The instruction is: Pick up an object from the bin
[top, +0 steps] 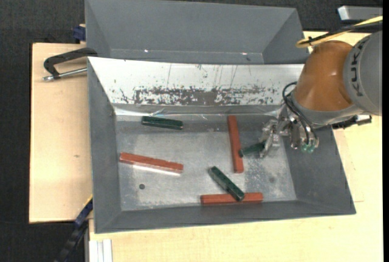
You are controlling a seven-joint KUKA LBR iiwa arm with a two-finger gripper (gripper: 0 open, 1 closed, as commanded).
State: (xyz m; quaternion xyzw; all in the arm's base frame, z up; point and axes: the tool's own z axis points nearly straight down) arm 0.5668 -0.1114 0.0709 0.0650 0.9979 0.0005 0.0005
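My gripper (271,135) hangs low over the right part of the bin floor, close to the right wall. A short dark green stick (251,149) lies just left of it, and its right end runs up under the gripper's tip. The left end of that green stick touches a red stick (234,143) that lies nearly lengthwise from back to front. Whether the green stick is gripped or only touched is hidden by the gripper's own body.
A dark green stick (162,123) lies at the back left, and a red stick (151,162) at the left. Near the front wall another green stick (226,183) rests across a red stick (231,198). The arm's orange cover hangs over the bin's right rim.
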